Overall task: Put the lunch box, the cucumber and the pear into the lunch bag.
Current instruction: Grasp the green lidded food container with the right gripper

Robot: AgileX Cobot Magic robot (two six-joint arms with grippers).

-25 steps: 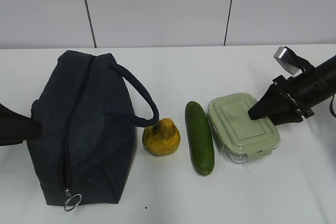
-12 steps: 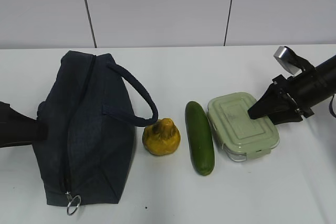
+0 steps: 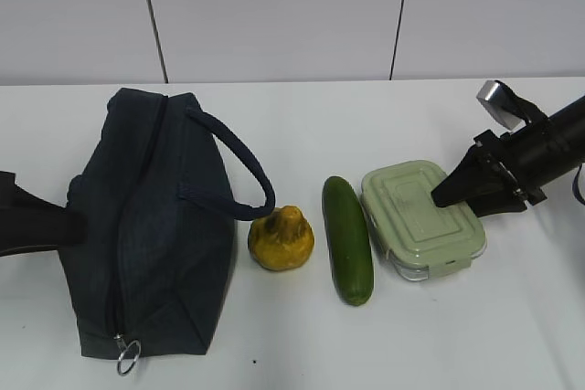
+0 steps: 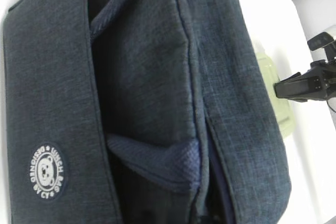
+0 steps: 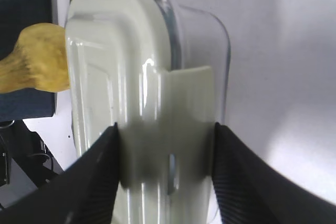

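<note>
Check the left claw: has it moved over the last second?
Yes. In the exterior view the left claw has pushed rightward, farther into the side of the dark navy fabric lunch bag, judged against the unmoved squat yellow pear.

1. A white table (image 3: 274, 107) fills the lower part of the exterior view, its surface smooth and evenly lit (soft shadows only).
2. Behind it stands a pale grey panelled wall (image 3: 274, 15), divided by two thin dark vertical seams.
</note>
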